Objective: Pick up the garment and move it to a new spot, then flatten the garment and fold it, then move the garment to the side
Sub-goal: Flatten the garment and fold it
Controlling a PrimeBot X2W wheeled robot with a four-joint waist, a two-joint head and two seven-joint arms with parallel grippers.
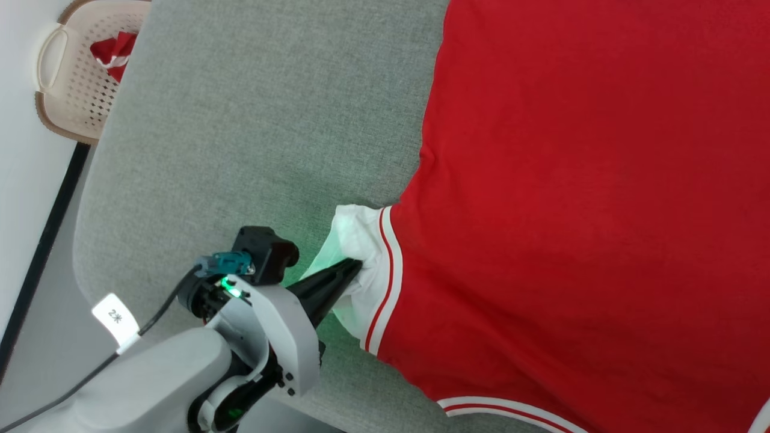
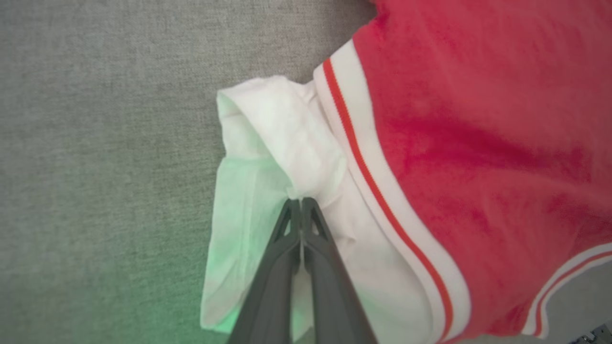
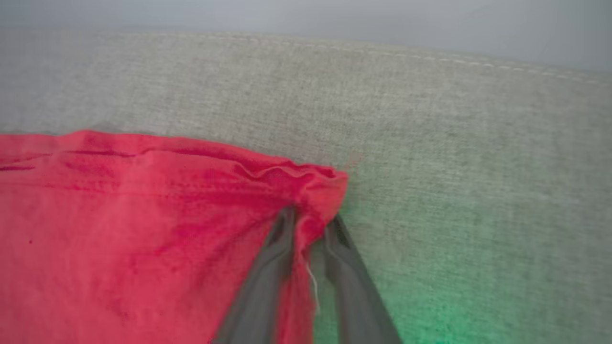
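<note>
Left wrist view: my left pincer (image 2: 301,201) pinches the white sleeve (image 2: 277,138) of the garment (image 2: 478,143), spread on the grey cushion (image 2: 95,143). My right pincer (image 3: 311,217) straddles its red corner (image 3: 325,186), grip unclear. I should pull both apart evenly, low.

Left gripper (image 2: 301,201): 2 fingers pressed together, pinching the garment (image 1: 571,180). Right gripper (image 3: 311,220): 2 fingers partly apart, astride its corner.

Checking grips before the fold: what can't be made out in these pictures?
- the garment: its far part, cut by the head view's right edge.
- right gripper: right wrist view, blur hides whether it pinches the red corner.
- basket: cut by head view's top edge.
</note>
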